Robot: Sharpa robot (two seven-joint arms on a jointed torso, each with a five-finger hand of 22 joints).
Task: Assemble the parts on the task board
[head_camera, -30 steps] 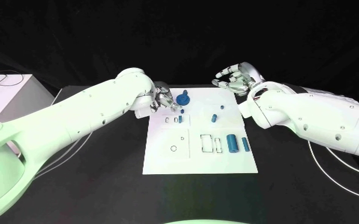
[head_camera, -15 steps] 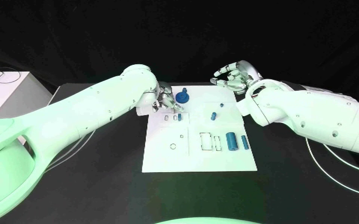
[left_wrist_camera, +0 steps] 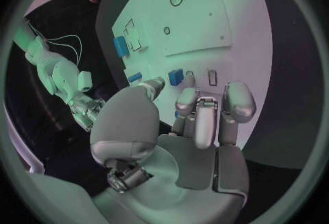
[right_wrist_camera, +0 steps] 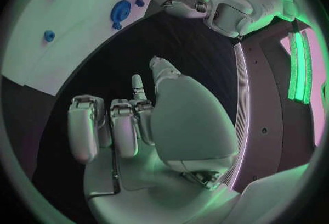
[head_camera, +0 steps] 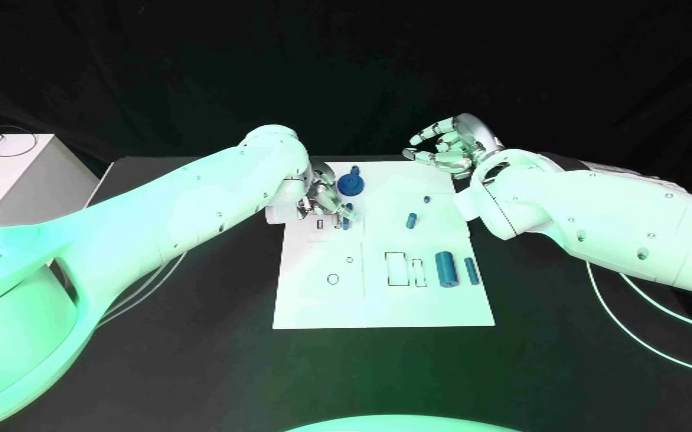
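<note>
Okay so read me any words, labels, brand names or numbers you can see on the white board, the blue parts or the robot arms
There is no readable text anywhere.
Task board: outlined slots and small holes, no words or numbers.
Blue parts, such as the cylinder and the round piece: no markings.
Left robot hand and right robot hand: no brand or label legible on them or on the white arms.

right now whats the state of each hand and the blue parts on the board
left hand: over the board's far left corner, fingers curled by a small blue piece; whether it holds it, unclear
right hand: raised beyond the board, fingers curled, holding nothing
blue gear: lying on the board
large blue cylinder: on the board, untouched
task board: flat on the table
</note>
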